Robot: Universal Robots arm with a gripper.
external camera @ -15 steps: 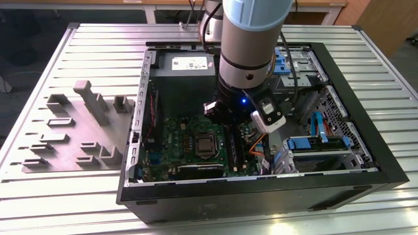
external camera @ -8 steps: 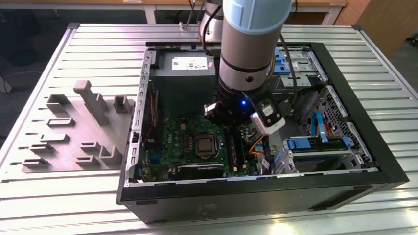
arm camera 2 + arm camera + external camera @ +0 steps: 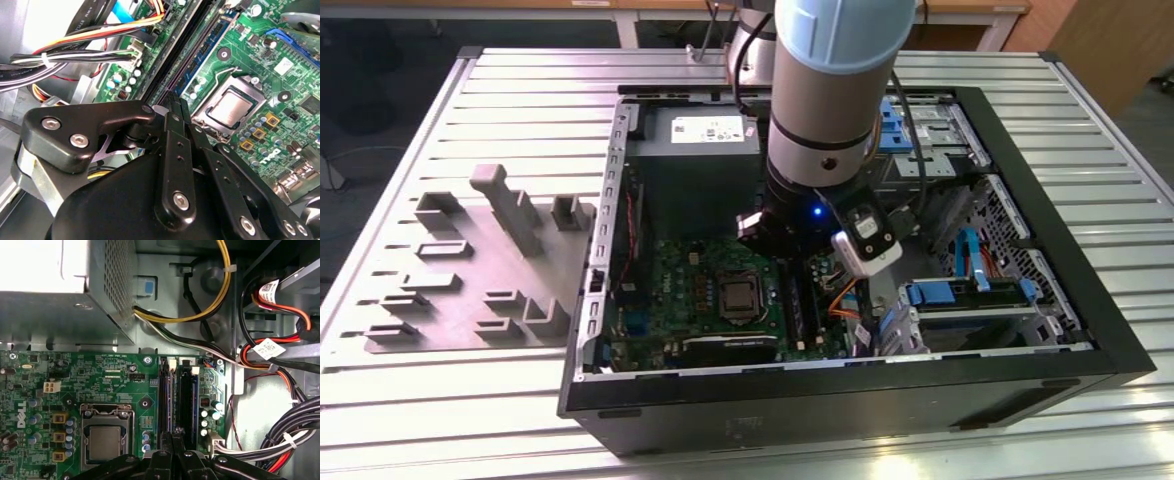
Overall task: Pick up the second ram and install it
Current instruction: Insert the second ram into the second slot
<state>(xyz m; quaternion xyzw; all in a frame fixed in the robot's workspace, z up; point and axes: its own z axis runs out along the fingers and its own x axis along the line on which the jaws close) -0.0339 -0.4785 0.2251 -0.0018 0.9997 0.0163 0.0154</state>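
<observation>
A ribbed metal worktop [image 3: 507, 100] carries an open black computer case [image 3: 854, 395]. Beside the case, on the exterior view's left, a grey fixture plate [image 3: 467, 270] lies flat (upright posts and small blocks rise from it). Inside the case lies a green motherboard [image 3: 674, 290] with a bare processor [image 3: 738, 296] in its socket. A grey power supply [image 3: 700, 170] sits just beyond the board's far edge. Blue drive latches [image 3: 941, 292] line the bays on the exterior view's right. In the first wrist view a yellow cable [image 3: 220, 290] curves away from the power supply's perforated wall, and a bundle of black cables [image 3: 295, 425] runs nearby.
</observation>
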